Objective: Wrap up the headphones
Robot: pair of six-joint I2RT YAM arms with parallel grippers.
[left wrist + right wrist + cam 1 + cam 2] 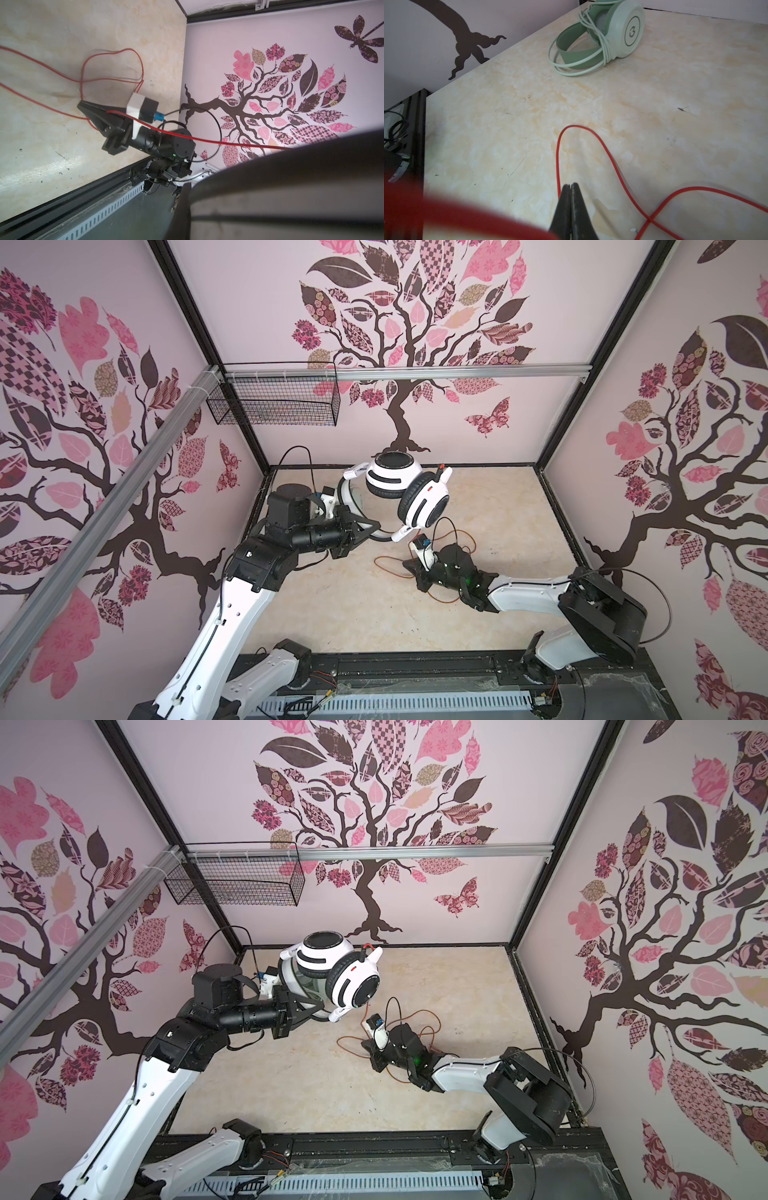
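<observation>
The white-and-black over-ear headphones (424, 499) (357, 986) hang off the table, carried by the left gripper (370, 529) (313, 1009). Its jaws are clenched on the thin headband, and both ear cups sit just beyond its fingertips, stacked one partly over the other. The thin orange-red cable (558, 155) (207, 139) drops from the cups and sprawls in loose loops on the marbled beige tabletop (508, 124) around the right gripper (409, 565) (368, 1046) (83, 105) (571, 187). That gripper is low over the surface, below and near the left gripper's tips, with its jaws nearly closed. One run of cable reaches the side of its fingertips and another lies across its body. I cannot tell whether any of it is pinched.

The mint-green over-ear headphones (627, 31) lie on the tabletop well ahead of the right gripper's tips, near the far edge. Their pale green cable (604, 47) is wound around the band beside one cup, with a few loops hanging loose.
</observation>
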